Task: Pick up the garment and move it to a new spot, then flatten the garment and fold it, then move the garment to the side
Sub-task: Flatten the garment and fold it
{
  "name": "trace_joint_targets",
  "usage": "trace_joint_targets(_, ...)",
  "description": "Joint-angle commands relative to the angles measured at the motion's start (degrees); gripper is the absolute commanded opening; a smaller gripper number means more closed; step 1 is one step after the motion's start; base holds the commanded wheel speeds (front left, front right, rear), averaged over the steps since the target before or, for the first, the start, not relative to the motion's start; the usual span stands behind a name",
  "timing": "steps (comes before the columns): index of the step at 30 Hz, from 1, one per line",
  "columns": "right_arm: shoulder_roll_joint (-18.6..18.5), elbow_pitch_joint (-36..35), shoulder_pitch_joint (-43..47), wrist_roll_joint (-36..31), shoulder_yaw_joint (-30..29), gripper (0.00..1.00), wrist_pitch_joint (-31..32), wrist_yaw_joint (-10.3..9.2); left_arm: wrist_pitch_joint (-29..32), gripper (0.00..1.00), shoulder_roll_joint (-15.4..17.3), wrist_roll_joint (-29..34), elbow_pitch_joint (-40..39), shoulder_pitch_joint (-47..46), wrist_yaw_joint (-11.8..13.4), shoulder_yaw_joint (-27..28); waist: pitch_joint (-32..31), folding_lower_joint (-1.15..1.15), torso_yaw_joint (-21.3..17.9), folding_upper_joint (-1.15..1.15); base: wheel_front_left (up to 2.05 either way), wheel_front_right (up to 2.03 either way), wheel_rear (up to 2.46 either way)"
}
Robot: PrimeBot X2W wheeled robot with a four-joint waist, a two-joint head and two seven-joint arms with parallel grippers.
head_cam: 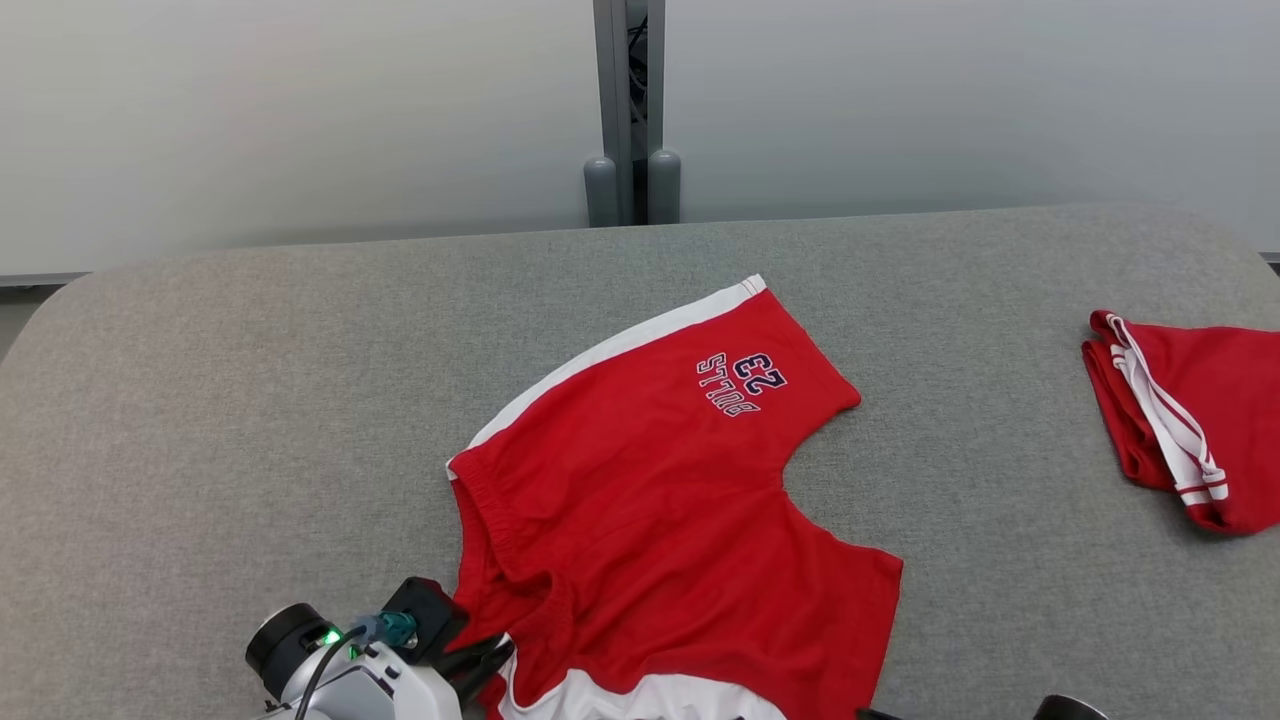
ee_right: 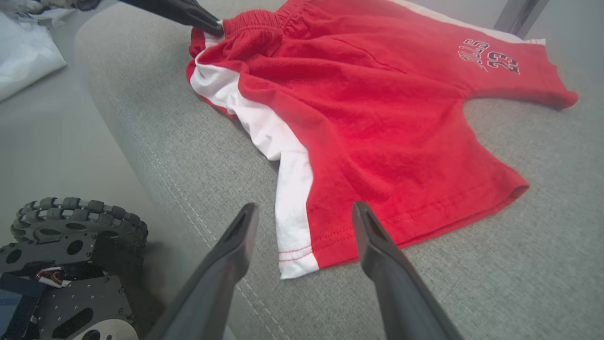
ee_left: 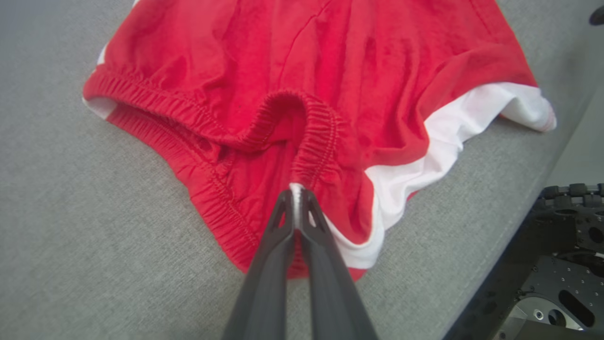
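Matt red cloth shorts (head_cam: pixel 680 500) (elastic waistband)

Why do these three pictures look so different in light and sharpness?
Head view: soft, even light; the red shorts cast hardly any shadow, lettering crisp. Left wrist view: the shut left gripper looms large and soft. Right wrist view: the open right gripper looks stretched by the wide lens; far lettering blurs.

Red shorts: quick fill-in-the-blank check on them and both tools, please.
The left tool is shut on the shorts' ____.
The right tool is ____ near a leg hem.
The number printed on the shorts is ____.
Another red garment lies toward the table's ____ side.
Missing: waistband; open; 23; right.
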Motion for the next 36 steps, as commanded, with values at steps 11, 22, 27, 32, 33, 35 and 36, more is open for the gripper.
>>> trace_joint_targets(11, 5.2, 10.0, 1.0, -15.0, -0.9, 1.00, -4.1, -0.02, -0.9, 0.00, -1.2, -0.2, 2.0, -2.1, -0.9, 0.0, 0.8, 0.00, 0.9, 0.00, 0.00, 0.00, 0.00)
trace_joint_targets(22, 8.4, 16.8, 0.0, -21.2, -1.0, 0.98, -5.2, -0.02, -1.3, 0.00, -1.8, -0.2, 3.1, -2.7, -1.5, -0.2, 1.6, 0.00, 2.0, 0.00, 0.00, 0.00, 0.00)
trace_joint_targets(27, 9.2, 18.6, -0.2, -21.7, -1.3, 0.97, -5.1, -0.02, -1.4, 0.00, -1.9, -0.2, 3.3, -3.1, -1.6, -0.3, 2.1, 0.00, 2.4, 0.00, 0.00, 0.00, 0.00)
trace_joint_targets(32, 9.7, 20.0, -0.8, -21.5, -0.7, 0.00, -4.7, 0.00, -1.5, 0.00, -2.1, -0.1, 3.5, -3.4, -1.7, -0.4, 2.4, 0.00, 2.7, 0.00, 0.00, 0.00, 0.00)
trace_joint_targets(33, 9.8, 20.3, -0.8, -21.4, -0.3, 0.00, -4.7, 0.00, -1.5, 0.00, -2.1, -0.1, 3.5, -3.4, -1.7, -0.4, 2.4, 0.00, 2.6, 0.00, 0.00, 0.00, 0.00)
trace_joint_targets(35, 9.7, 20.6, -0.9, -21.3, 0.1, 0.00, -4.8, 0.00, -1.6, 0.00, -2.0, -0.3, 3.6, -3.2, -1.7, -0.4, 2.4, 0.00, 2.5, 0.00, 0.00, 0.00, 0.00)
trace_joint_targets(36, 9.5, 20.8, -1.2, -21.3, -0.1, 0.00, -4.7, 0.00, -1.6, 0.00, -1.9, -0.4, 3.7, -3.1, -1.7, -0.4, 2.3, 0.00, 2.4, 0.00, 0.00, 0.00, 0.00)
